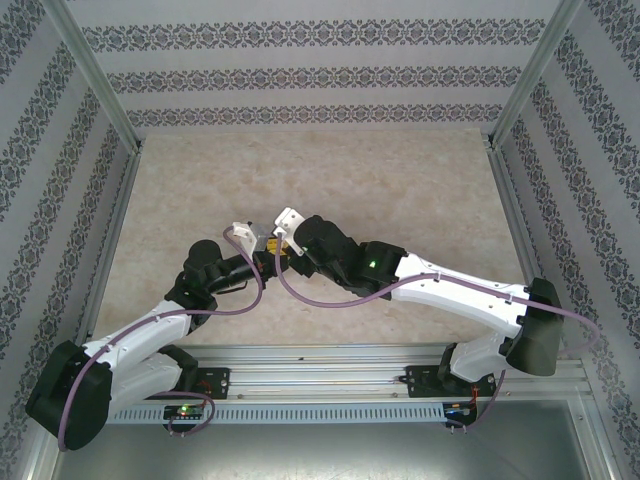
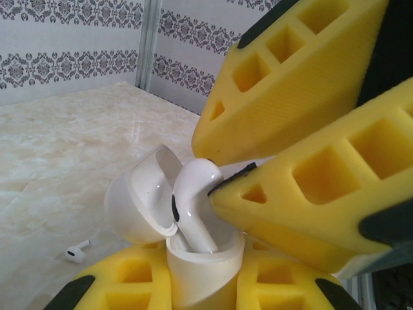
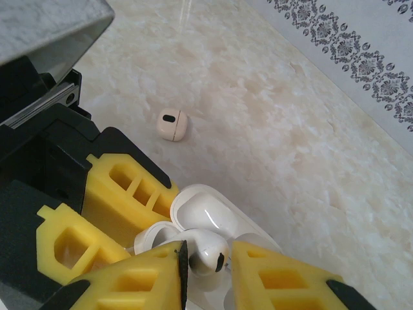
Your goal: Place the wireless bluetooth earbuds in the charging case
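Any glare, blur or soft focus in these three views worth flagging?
Left wrist view: sharp, bright highlights on the charging case lid and the earbud; the loose earbud on the table is slightly soft. Right wrist view: glare inside the lid, tan piece in focus. Top external view: even light, case too small to make out.

Probably a lab robot booth: a marble-look table [image 1: 400,190] boxed in by metal posts [image 1: 95,75] and wallpaper-patterned panels [image 1: 320,70], with a left arm [image 1: 140,340] and right arm [image 1: 460,295] bolted to a rail [image 1: 330,365].

No text, label, brand or number can be read anywhere.
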`<action>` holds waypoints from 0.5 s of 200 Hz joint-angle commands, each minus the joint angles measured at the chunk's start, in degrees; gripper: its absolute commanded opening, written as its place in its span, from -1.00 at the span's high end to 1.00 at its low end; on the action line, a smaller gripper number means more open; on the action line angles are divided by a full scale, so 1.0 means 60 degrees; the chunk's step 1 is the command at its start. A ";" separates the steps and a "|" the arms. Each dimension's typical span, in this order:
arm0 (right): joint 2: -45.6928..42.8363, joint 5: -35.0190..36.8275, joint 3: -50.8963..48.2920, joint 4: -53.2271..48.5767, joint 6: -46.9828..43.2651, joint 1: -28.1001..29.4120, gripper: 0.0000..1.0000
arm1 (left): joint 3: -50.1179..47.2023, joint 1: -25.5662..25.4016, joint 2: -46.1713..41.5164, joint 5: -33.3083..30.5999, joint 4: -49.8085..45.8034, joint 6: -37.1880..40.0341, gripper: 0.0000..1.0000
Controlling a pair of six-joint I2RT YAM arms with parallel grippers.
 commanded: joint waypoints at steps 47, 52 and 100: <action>-0.0256 -0.0766 -0.0159 -0.0235 0.0116 0.0391 0.20 | 0.0193 -0.0063 -0.0101 -0.0242 0.0683 -0.0044 1.00; -0.0291 -0.0748 -0.0144 -0.0236 0.0124 0.0385 0.18 | 0.0196 -0.0063 -0.0105 -0.0244 0.0683 -0.0031 1.00; -0.0802 -0.0936 -0.0001 -0.0275 0.0363 0.0289 0.04 | 0.0197 -0.0063 -0.0029 -0.0228 0.0725 -0.0030 1.00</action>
